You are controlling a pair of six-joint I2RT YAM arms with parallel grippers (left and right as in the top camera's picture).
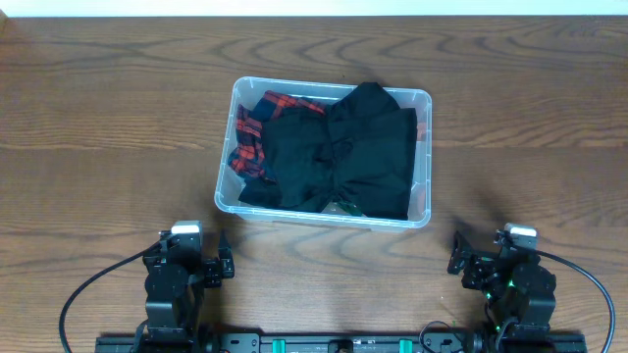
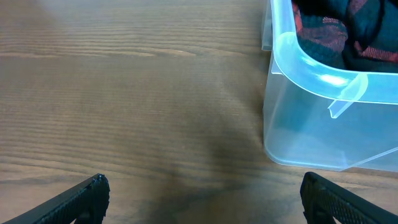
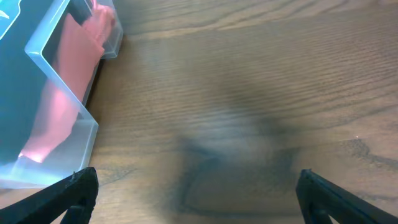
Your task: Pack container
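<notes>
Container point(image 1: 285, 217): mid-counter point(image 1: 98, 147), long axis left-right, clothes point(image 1: 343, 147) inside.
Your left gripper point(image 2: 204, 182): wide open, empty; container ahead of it, slightly to the right.
Your right gripper point(image 3: 196, 177): wide open, empty; container ahead of it, to the left.

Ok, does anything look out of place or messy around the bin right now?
Nothing looks spilled or damaged. The container sits slightly turned on the table, and the black garment lies loosely bunched over the red plaid cloth rather than folded flat. Both pieces appear to be inside the walls.
</notes>
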